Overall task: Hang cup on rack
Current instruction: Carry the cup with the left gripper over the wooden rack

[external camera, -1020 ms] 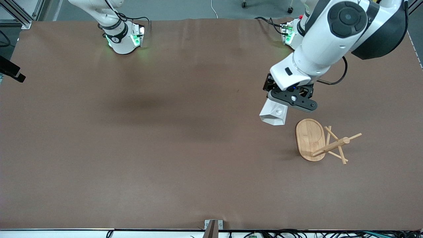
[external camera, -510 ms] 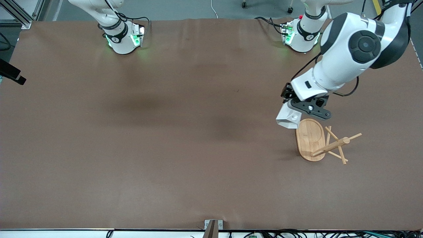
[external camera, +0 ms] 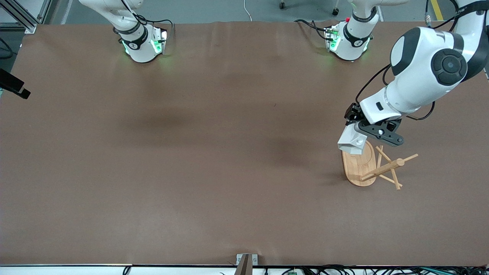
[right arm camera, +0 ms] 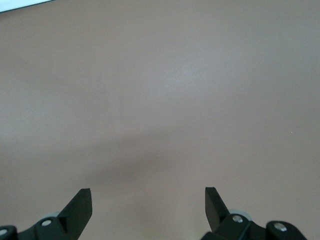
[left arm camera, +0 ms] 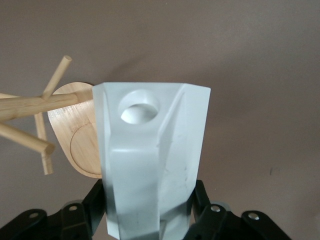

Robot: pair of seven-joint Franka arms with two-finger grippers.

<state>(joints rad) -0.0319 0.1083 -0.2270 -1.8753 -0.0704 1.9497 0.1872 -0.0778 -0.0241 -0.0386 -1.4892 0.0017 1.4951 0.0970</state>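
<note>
Front view: left gripper (external camera: 367, 134) up in the air over the rack (external camera: 359, 163), fingers clamped on the white faceted cup (external camera: 351, 142), which hangs tilted over the edge of the rack's oval base farther from cam. Bamboo rack sits on brown table (external camera: 191, 152) toward left arm's end, post and pegs pointing that way too. Left wrist view: cup's pierced handle faces cam. Right gripper (right arm camera: 148, 200) waits over bare table, fingers wide apart, holding nothing.

white cup (external camera: 352, 141) held over rack (external camera: 368, 165)
</note>
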